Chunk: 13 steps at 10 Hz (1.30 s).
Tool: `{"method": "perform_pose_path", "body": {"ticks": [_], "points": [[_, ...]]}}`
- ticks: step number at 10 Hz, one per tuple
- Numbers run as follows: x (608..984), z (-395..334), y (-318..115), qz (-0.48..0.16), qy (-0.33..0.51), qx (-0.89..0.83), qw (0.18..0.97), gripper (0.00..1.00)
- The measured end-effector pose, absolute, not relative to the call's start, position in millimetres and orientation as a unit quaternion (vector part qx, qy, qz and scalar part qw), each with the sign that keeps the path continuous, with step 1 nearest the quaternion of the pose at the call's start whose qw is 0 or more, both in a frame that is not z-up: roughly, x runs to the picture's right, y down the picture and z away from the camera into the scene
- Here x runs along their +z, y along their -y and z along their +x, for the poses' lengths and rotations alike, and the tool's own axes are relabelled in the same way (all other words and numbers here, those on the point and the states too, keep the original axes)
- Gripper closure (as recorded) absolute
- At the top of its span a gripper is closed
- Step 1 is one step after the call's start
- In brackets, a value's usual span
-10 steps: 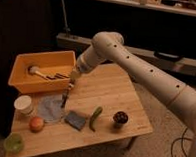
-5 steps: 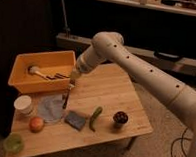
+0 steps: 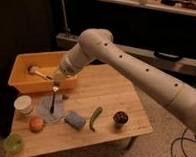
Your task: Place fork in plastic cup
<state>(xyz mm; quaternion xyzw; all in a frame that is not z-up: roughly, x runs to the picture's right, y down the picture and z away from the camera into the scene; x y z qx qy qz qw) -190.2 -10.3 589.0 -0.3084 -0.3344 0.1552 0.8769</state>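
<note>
My gripper [image 3: 56, 84] hangs at the front edge of the orange bin, over the left part of the wooden table [image 3: 110, 96]. It is shut on the fork [image 3: 52, 101], which hangs upright with its pale head at the jaws and its slim dark handle pointing down. The fork is above a flat grey round mat [image 3: 45, 112]. The white plastic cup [image 3: 24, 104] stands upright to the left of the fork, apart from it.
An orange bin [image 3: 21, 81] with a pale-headed brush [image 3: 34, 70] sits at the back left. An orange fruit [image 3: 36, 123], a green cup [image 3: 13, 143], a blue sponge [image 3: 75, 120], a green pepper [image 3: 95, 118] and a small dark bowl [image 3: 120, 117] lie along the front.
My gripper has moved left with the fork hanging from it, from over the mat's right side towards the white cup.
</note>
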Motion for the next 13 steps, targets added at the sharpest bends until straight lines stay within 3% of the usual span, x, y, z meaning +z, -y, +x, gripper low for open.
{"method": "perform_pose_path", "body": {"ticks": [4,7,10,13], "points": [[504,-272,-46,-0.315,0.399,0.059,0.859,1.0],[467,-327,-85,-0.317,0.437,-0.008,0.842,1.0],[450,-393,-115,-0.308,0.475,-0.069,0.821,1.0],[457,-419,-125,-0.309,0.492,-0.088,0.809,1.0]]}}
